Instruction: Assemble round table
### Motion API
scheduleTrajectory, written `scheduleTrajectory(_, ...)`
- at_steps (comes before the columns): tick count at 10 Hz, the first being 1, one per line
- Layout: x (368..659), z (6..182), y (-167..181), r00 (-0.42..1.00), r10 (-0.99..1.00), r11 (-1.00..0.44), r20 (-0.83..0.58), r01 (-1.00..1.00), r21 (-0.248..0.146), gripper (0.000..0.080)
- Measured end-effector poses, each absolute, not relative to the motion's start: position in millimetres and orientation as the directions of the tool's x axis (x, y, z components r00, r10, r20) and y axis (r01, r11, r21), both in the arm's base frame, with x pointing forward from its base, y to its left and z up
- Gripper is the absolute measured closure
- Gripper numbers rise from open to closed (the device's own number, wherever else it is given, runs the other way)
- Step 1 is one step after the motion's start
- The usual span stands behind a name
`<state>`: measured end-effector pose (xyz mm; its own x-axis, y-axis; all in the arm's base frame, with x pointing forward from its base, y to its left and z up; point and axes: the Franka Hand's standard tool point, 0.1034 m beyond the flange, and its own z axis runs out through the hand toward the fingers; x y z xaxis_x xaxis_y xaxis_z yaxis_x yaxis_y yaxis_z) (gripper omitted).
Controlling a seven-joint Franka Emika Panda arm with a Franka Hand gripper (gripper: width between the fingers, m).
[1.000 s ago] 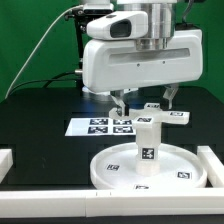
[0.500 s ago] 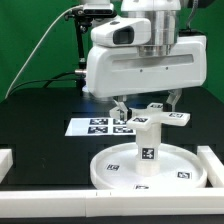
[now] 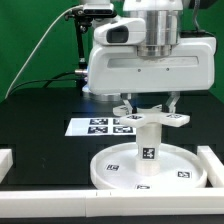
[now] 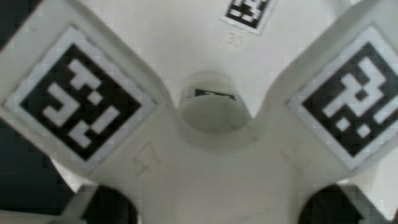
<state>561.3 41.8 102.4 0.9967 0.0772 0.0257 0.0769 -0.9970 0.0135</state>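
Observation:
The round disc (image 3: 180,165) lies flat on the black table at the front. The short thick leg (image 3: 148,150) stands upright at its middle. The flat base piece (image 3: 150,117) lies across the top of the leg. My gripper (image 3: 150,103) hangs right above the base piece, closed on it, with one finger on each side of it. In the wrist view the base piece (image 4: 214,60) fills the picture, with its tags and an open notch between two arms. The gripper (image 4: 222,205) shows there only as two dark fingertips (image 4: 107,207) at its sides.
The marker board (image 3: 95,127) lies behind the disc toward the exterior view's left. White border rails run along the front (image 3: 40,200) and the exterior view's right (image 3: 215,165). A green backdrop stands behind.
My gripper has moved toward the exterior view's right and slightly down, and has closed on the base piece. The base piece has turned on the leg; the disc and leg have not moved.

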Motion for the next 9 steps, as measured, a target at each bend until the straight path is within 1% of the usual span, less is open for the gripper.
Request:
scheduleTrajectory(2, 561.5, 101.6, 41.7, 0.98, -0.198, -0.98, 0.029, -0.198, 0.004, 0.036)
scheduleTrajectory(3, 561.7, 101.3, 41.8, 0.934, -0.355, -0.935, 0.033, -0.355, -0.002, 0.036)
scheduleTrajectory(4, 562.0, 100.9, 41.7, 0.873, -0.486, -0.874, 0.036, -0.485, -0.017, 0.036)
scheduleTrajectory(5, 561.6, 100.5, 42.0, 0.791, -0.61, -0.792, 0.042, -0.608, -0.046, 0.036)
scheduleTrajectory(6, 561.2, 100.3, 41.9, 0.662, -0.748, -0.663, 0.039, -0.745, -0.071, 0.0359)
scheduleTrajectory(8, 560.2, 100.2, 40.1, 0.503, -0.864, -0.502, 0.029, -0.856, -0.121, 0.0359)
scheduleTrajectory(9, 559.6, 100.3, 39.0, 0.424, -0.906, -0.421, 0.011, -0.897, -0.137, 0.0358)
